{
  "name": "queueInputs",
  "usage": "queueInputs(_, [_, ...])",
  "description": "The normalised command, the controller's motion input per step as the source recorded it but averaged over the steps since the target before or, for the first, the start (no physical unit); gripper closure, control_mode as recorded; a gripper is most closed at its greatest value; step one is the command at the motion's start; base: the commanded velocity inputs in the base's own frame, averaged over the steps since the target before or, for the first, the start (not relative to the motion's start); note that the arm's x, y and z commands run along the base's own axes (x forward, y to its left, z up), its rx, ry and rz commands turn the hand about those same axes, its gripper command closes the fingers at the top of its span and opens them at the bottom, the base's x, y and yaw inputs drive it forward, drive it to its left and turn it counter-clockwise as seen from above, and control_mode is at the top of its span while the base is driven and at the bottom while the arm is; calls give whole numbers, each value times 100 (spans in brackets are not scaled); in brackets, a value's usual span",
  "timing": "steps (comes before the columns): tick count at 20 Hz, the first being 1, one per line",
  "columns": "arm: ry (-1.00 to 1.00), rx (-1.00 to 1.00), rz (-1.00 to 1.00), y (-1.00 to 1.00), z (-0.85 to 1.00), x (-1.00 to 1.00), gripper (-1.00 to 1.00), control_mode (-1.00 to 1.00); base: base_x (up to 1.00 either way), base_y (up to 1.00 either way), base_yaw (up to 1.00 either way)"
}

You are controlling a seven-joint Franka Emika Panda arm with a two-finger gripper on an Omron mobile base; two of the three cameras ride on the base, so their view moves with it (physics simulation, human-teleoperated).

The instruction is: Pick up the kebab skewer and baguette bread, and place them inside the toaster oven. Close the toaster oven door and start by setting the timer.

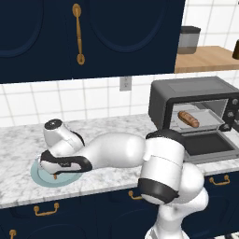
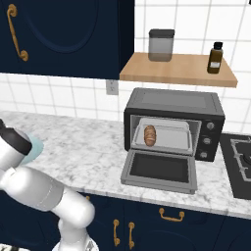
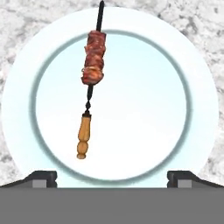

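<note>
The kebab skewer (image 3: 93, 61) lies on a pale blue plate (image 3: 183, 70), with reddish meat near the far end and a wooden handle toward me. My gripper (image 3: 113, 179) hangs open straight above the plate, its fingertips (image 3: 41, 178) spread wide and nothing between them. From the left base view the gripper (image 1: 56, 169) hovers low over the plate (image 1: 39, 176) at the counter's left. The baguette bread (image 1: 188, 119) rests on the tray inside the toaster oven (image 1: 196, 88). The toaster oven door (image 2: 159, 169) is folded down flat, and the baguette bread (image 2: 150, 136) shows inside.
The toaster oven's knobs (image 2: 210, 133) sit at its right. A stove top (image 2: 240, 159) borders the counter on the right. Above, a wooden shelf (image 2: 181, 73) carries a canister (image 2: 161, 45) and a dark bottle (image 2: 214, 58). Navy cabinets hang overhead.
</note>
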Motion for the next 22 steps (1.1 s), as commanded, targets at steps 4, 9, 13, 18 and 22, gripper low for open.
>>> queueInputs(4, [-3,0,0,15,-13,40,-100,-100,0,0,0])
queueInputs(9, [0,0,0,40,-4,42,-100,-100,0,0,0])
queueInputs(13, [0,0,0,47,-11,40,-100,-100,0,0,0])
queueInputs(18, [0,0,0,16,-14,29,-100,-100,0,0,0])
queueInputs(22, [0,0,0,1,-21,2,-100,-100,0,0,0])
